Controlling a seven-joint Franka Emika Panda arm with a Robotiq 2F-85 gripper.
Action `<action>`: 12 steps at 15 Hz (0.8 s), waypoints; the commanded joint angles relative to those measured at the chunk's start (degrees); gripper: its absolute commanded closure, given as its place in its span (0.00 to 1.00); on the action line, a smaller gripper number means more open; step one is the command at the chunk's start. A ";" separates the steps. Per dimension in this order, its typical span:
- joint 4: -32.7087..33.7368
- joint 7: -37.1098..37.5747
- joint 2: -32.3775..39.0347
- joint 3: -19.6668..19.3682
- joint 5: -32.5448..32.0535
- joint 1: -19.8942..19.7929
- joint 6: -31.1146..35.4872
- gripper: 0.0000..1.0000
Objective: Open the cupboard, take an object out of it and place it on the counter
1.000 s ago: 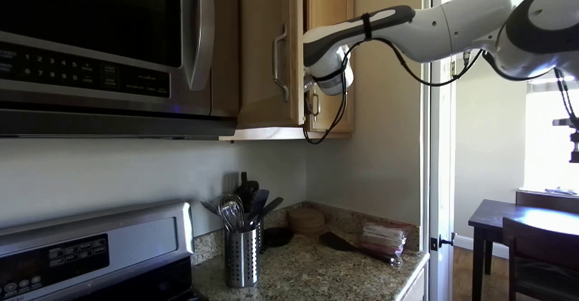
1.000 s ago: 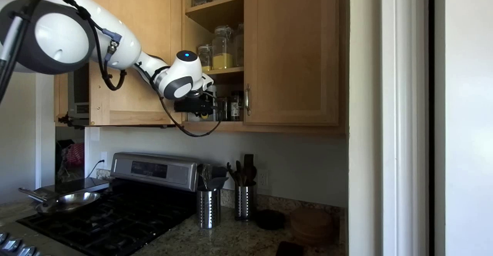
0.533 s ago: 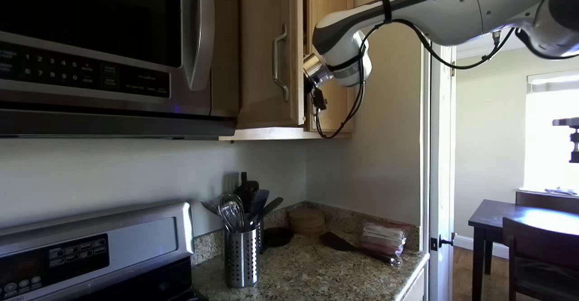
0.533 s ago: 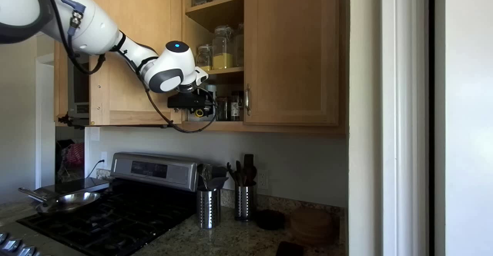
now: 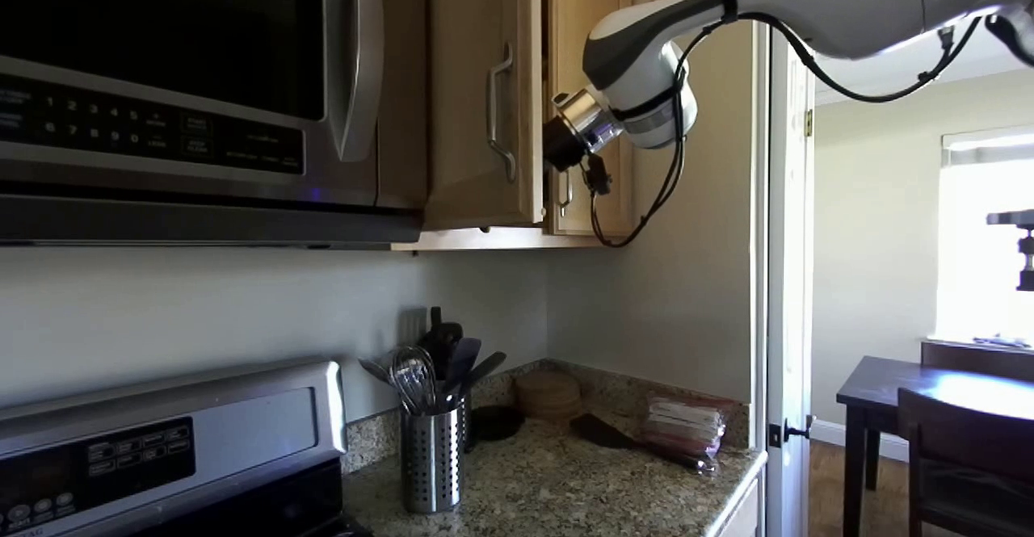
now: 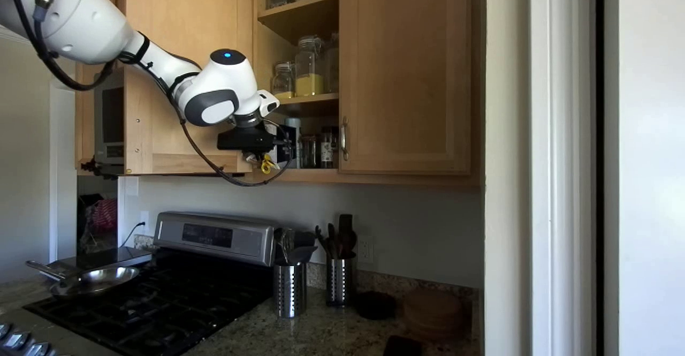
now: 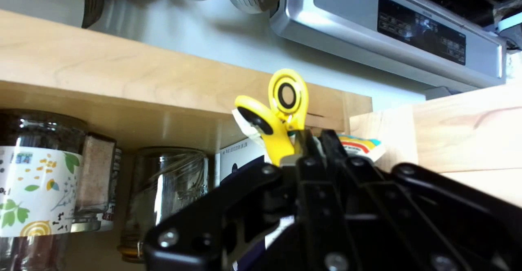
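Observation:
The cupboard (image 6: 404,83) has one door (image 6: 187,72) swung open; its outer face and bar handle (image 5: 497,113) show in an exterior view. The object appears to be a small packet with coloured edges (image 7: 361,144) and a yellow clip (image 7: 287,95). My gripper (image 7: 317,138) is shut on it, with a thin whitish layer between the fingertips. The yellow clip (image 6: 266,164) hangs below the hand in an exterior view, in front of the cupboard's lower shelf. The counter (image 5: 557,484) lies below. In an exterior view the open door hides my fingers.
Jars (image 7: 165,193) and a patterned container (image 7: 36,189) stand on the lower shelf beside the gripper. The cupboard's bottom edge (image 7: 142,71) is close. Utensil holders (image 5: 433,460) and a wooden round (image 5: 548,393) stand on the counter. A stove (image 6: 160,302) and microwave (image 5: 202,117) are beside it.
The hand has drawn back out of the cupboard opening, rightward in one exterior picture and leftward in the other. The yellow clip has moved with it and shows more fully.

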 commanded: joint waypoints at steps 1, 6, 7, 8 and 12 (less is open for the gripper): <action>-7.16 0.49 -6.65 -0.93 2.97 -0.36 0.19 0.91; -12.91 2.06 -12.03 -2.26 3.09 -0.46 -0.55 0.91; -14.33 5.14 -12.08 -12.08 -1.03 10.03 0.56 0.91; -15.50 6.27 -12.93 -13.43 -2.06 11.23 0.40 0.91; -19.49 12.13 -14.66 -20.69 -8.64 18.58 0.27 0.91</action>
